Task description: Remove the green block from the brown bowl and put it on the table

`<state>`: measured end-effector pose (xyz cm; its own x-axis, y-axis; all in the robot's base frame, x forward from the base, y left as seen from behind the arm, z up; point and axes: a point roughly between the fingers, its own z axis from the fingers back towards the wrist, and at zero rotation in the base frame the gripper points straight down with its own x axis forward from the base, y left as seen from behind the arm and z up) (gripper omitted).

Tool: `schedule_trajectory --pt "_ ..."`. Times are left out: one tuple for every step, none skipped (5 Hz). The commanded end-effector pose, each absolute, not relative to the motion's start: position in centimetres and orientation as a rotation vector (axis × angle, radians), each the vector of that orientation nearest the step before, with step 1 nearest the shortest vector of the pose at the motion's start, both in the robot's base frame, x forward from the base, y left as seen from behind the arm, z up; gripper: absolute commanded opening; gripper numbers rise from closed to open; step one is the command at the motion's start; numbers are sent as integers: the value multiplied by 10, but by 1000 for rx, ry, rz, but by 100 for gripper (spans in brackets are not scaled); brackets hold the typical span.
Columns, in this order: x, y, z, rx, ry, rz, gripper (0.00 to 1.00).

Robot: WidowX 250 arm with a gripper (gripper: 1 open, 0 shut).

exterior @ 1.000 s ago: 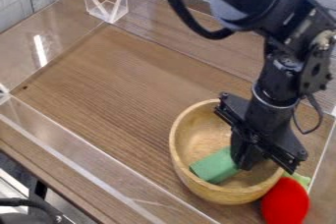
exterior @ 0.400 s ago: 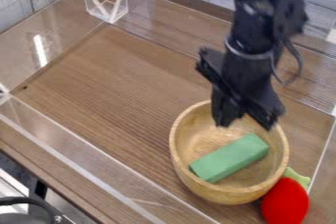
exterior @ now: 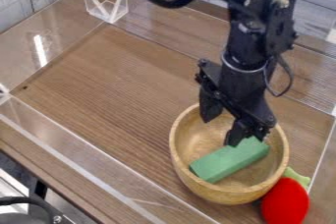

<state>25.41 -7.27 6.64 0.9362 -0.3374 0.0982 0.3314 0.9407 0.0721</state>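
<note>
A lab-style test bench: wood-grain table (exterior: 118,81) fenced by clear acrylic walls (exterior: 59,31) (low ones).

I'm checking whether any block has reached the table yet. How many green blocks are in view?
1. The green block lies inside the bowl, below the gripper; none on the table. The arm could hide something behind it.

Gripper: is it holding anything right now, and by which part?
Nothing is held. The gripper is open above the green block, which lies in the brown bowl.
</note>
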Motion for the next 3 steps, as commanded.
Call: schedule_trajectory --pt "252 -70 70 42 -147 -357 100" --pt "252 -80 59 37 -138 -317 100" --pt "253 -90 48 32 -125 -277 100"
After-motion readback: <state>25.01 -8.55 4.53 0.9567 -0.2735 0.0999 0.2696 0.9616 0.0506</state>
